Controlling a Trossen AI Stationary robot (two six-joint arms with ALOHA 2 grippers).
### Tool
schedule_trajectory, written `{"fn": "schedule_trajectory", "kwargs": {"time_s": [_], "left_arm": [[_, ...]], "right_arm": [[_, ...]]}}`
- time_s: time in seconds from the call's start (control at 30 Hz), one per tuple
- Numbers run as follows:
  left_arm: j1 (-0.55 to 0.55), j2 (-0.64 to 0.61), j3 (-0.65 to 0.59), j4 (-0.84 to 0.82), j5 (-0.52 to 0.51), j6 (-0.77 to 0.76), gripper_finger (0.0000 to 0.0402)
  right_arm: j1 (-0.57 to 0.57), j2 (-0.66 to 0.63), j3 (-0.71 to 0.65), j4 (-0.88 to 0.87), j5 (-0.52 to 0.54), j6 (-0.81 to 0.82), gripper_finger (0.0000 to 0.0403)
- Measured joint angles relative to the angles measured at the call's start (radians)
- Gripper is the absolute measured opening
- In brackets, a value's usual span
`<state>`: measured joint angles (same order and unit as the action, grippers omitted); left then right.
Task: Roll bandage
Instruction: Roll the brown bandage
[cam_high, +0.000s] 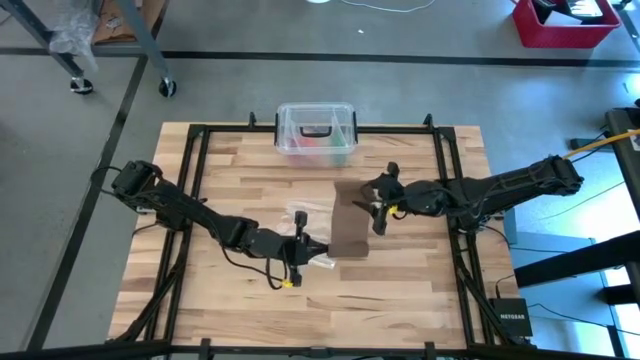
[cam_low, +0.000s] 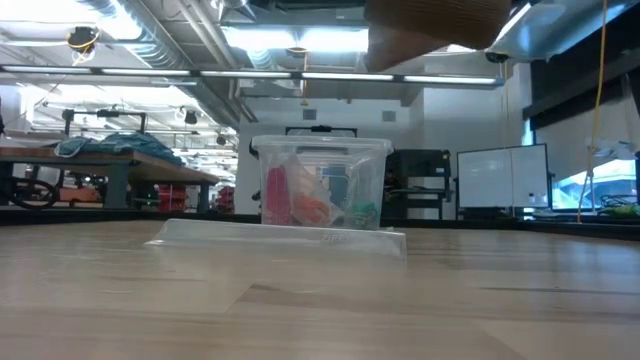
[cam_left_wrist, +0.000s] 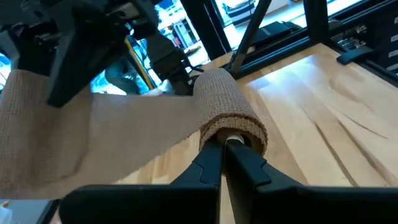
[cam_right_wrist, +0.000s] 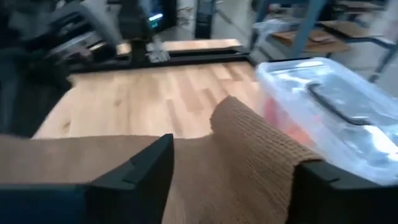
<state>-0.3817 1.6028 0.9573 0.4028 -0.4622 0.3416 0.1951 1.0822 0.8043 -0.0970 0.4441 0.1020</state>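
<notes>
The only text I can read is "NETGEAR", on the small black box (cam_high: 511, 318) right of the worktop (cam_high: 400, 290).

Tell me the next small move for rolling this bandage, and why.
Probably turn the left gripper again to wind more on: it is shut on the rolled end of the bandage, while the right gripper stands open around the loose strip, so the unrolled length is free to feed.

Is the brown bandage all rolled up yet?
Only partly. The bandage has a rolled end in the shut left gripper, while a flat strip stretches toward the right gripper.
</notes>
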Motion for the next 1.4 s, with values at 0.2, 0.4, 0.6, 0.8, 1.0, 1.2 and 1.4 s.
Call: {"fn": "schedule_trajectory", "kwargs": {"time_s": [0.2,0.4,0.6,0.8,1.0,1.2,1.4], "left_arm": [[0.018,0.0,0.0,-0.005,0.088,-0.039,0.0],[0.022,0.0,0.0,-0.037,0.101,-0.055,0.0],[0.023,0.0,0.0,-0.059,0.101,-0.072,0.0],[0.034,-0.001,0.0,-0.062,0.101,-0.082,0.0],[0.034,-0.001,0.0,-0.063,0.11,-0.084,0.0],[0.05,-0.001,0.0,-0.081,0.112,-0.096,0.0],[0.045,-0.001,0.0,-0.088,0.111,-0.1,0.0]], "right_arm": [[0.0,0.02,-0.001,-0.015,-0.02,0.035,0.0272],[-0.021,0.065,0.0,-0.026,-0.004,0.195,0.0297],[-0.018,0.06,0.032,-0.122,-0.212,0.372,0.03],[-0.02,0.062,0.1,-0.174,-0.096,0.34,0.03],[-0.019,0.063,0.1,-0.27,-0.075,0.328,0.03],[-0.04,0.09,0.094,-0.129,0.001,0.399,0.03],[-0.034,0.1,0.095,-0.359,-0.288,0.553,0.03]]}}
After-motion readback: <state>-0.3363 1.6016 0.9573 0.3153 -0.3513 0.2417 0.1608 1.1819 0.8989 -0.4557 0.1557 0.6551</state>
